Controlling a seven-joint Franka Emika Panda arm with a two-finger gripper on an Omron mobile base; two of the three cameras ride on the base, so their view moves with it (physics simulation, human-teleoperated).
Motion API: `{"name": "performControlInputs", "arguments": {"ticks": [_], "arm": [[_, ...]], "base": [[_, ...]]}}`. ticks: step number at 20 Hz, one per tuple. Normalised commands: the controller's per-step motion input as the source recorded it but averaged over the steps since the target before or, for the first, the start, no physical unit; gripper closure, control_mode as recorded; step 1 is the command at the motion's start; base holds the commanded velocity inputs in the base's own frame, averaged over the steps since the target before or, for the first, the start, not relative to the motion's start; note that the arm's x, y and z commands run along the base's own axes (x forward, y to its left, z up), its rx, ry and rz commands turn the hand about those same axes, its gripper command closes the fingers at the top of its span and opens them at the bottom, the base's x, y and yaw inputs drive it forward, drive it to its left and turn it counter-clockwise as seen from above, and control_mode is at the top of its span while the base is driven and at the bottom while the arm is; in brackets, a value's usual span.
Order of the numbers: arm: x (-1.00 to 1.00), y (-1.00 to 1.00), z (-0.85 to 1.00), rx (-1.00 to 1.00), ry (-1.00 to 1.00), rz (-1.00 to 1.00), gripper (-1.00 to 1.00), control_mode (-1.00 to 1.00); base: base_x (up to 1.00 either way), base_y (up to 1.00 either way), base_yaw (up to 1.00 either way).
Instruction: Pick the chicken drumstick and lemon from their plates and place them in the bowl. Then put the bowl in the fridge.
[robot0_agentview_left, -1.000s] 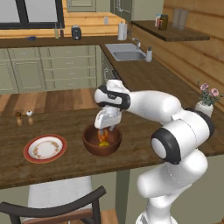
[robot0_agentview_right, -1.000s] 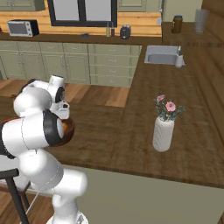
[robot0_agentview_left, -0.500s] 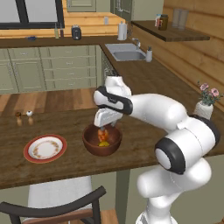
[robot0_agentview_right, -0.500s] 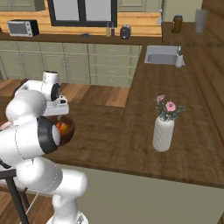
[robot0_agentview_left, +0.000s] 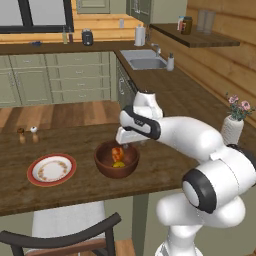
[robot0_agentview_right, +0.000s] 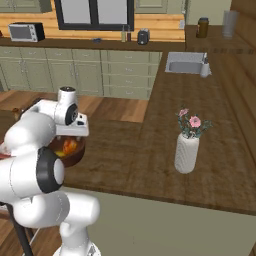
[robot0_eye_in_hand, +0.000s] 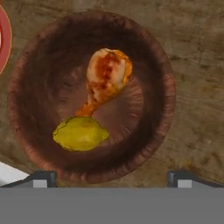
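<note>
The chicken drumstick (robot0_eye_in_hand: 106, 78) and the lemon (robot0_eye_in_hand: 80, 133) are seen lying together in the bowl (robot0_eye_in_hand: 30, 144), the thin end of the drumstick touching the lemon; both plates' contents are thus judged to have been transferred, and the fridge step is judged not yet begun. The gripper (robot0_eye_in_hand: 109, 178) is held released just above the bowl, its jaws spread wide with nothing between them, one fingertip over the bowl and the other beyond its right rim, towards the back. This placing is judged to suit a grasp on the rim, since the bowl as a whole seems too wide to be spanned.

The bowl is set on the dark wooden bench (robot0_agentview_left: 65, 197), near its front edge and roughly midway along the length shown in the left base view. The plate with the red-brown rim (robot0_agentview_left: 51, 169) is left bare just beside the bowl, towards the bench's left end. Two small items, too small to be told, are seen at the far edge. On the bench's right arm a white vase with pink flowers (robot0_agentview_right: 187, 146) is stood, well apart from the bowl.

Beyond the bench, green cabinets (robot0_agentview_right: 90, 75) and a microwave (robot0_agentview_right: 26, 31) are ranged along the far wall; a sink is set in the bench's right arm. A dark chair back (robot0_agentview_left: 60, 237) is seen below the front edge.
</note>
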Motion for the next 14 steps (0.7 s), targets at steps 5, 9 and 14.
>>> {"name": "performControlInputs", "arguments": {"ticks": [5,9,14], "arm": [[0.0,-0.31,-0.25,0.0,0.05,-0.5,-1.0,-1.0],[0.13,-0.34,-0.42,0.0,0.06,-0.42,-1.0,-1.0],[0.22,-0.01,-0.29,0.0,0.05,-0.03,-1.0,-1.0]], "base": [[0.0,0.0,0.0],[0.0,0.0,0.0],[0.0,0.0,0.0]]}}
